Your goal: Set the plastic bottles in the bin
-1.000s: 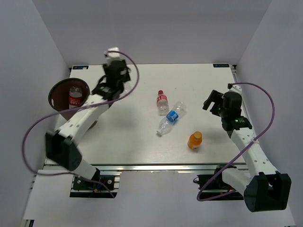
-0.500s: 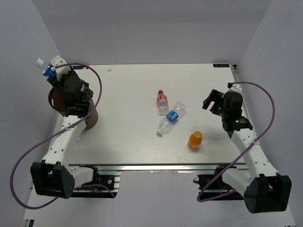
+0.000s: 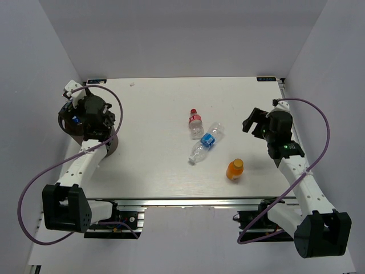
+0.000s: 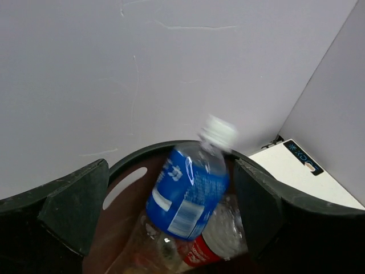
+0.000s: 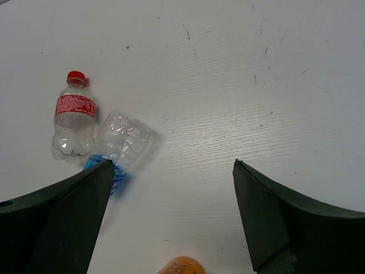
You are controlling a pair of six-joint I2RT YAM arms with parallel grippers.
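Observation:
My left gripper (image 4: 171, 165) hangs open over the dark brown bin (image 4: 142, 154), which stands at the table's left edge (image 3: 112, 142). A blue-label bottle (image 4: 188, 194) sits loose between the spread fingers, tilted, its white cap blurred, base down inside the bin. Under it lies a red-label bottle (image 4: 208, 251). On the table lie a red-label bottle (image 3: 195, 123) and a clear blue-label bottle (image 3: 206, 142), and an orange bottle (image 3: 235, 169) stands nearby. My right gripper (image 5: 173, 162) is open above the table, empty, right of those bottles (image 3: 254, 121).
White walls close in the table on the left, back and right. The bin sits tight in the left corner by the wall. In the right wrist view the orange bottle (image 5: 181, 266) is just below the jaws and the clear bottle (image 5: 122, 140) by the left finger.
My left arm swung from the table's back to the bin carrying the blue-label bottle, then opened; the bottle has left the fingers and sits in the bin mouth. The right arm has stayed put.

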